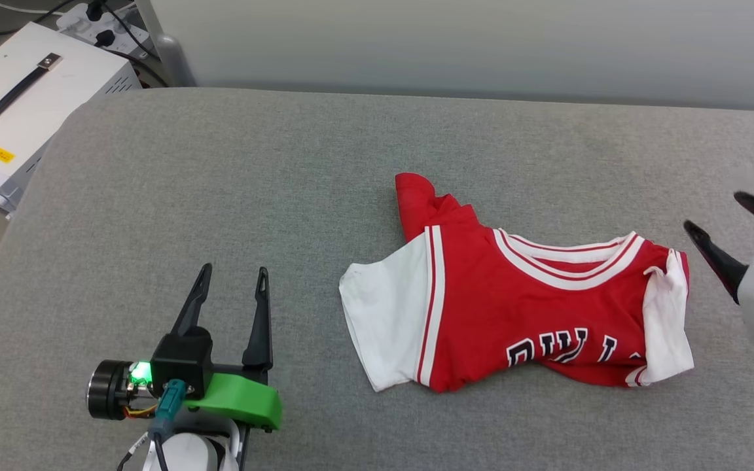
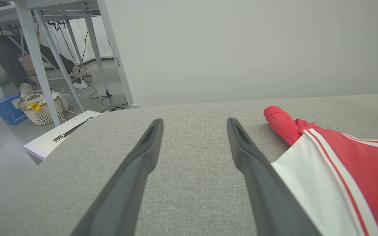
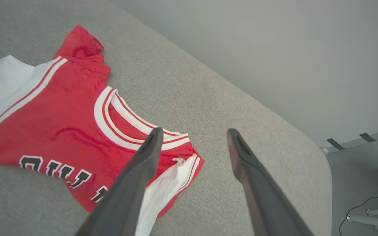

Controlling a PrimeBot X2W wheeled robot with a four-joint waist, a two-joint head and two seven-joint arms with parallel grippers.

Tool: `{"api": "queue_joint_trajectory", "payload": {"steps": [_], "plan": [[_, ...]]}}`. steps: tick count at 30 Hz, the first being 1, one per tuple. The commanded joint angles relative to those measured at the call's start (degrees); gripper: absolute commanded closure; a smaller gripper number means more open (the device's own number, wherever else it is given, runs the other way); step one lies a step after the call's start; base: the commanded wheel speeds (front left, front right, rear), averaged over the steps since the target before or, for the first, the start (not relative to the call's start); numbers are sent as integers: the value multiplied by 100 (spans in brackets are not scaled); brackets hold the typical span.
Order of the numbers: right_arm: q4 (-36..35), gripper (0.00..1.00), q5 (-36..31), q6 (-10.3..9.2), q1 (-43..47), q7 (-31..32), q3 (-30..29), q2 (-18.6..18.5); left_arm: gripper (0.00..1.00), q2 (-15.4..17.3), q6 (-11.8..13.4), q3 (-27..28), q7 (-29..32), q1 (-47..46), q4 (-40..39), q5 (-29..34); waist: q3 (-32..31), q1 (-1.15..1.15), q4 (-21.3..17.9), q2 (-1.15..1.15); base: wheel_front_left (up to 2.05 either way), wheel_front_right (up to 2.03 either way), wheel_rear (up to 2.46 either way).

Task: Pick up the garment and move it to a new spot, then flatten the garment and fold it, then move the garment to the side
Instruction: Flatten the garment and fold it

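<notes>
Between left end effector (image 1: 233,269) and right end effector (image 1: 712,209), garment (image 1: 514,307), touching neither

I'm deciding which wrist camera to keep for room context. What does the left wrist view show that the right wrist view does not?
Of the two, the left wrist view adds a white basket, a blue box, grey table legs and a white case. The right wrist view adds the collar and black lettering of the shirt. Both share the shirt lying on the grey cushion, a pale wall, and open fingers: the left gripper in one, the right gripper in the other.
</notes>
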Motion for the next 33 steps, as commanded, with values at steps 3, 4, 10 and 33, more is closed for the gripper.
{"api": "queue_joint_trajectory", "payload": {"steps": [3, 4, 10, 33], "plan": [[64, 0, 400, -4, 204, 922, -119, -196, 0, 16, 13, -27, -33, 54, -24, 8, 83, 0, -19, 37, 0, 0, 0], [111, 0, 499, -4, 238, 1190, -143, -244, 0, 13, 10, -36, -33, 36, -26, 6, 121, 0, -14, 37, 0, 0, 0], [717, 0, 768, -4, 301, 1846, -145, -158, 0, -8, -15, -89, -33, -128, -46, -11, 382, 0, 57, 37, 0, 0, 0], [1858, 100, 1113, -4, 447, -623, -102, 824, 0, 24, 20, 8, -33, -83, 60, -9, 276, 0, -288, 37, 0, 0, 0]]}}
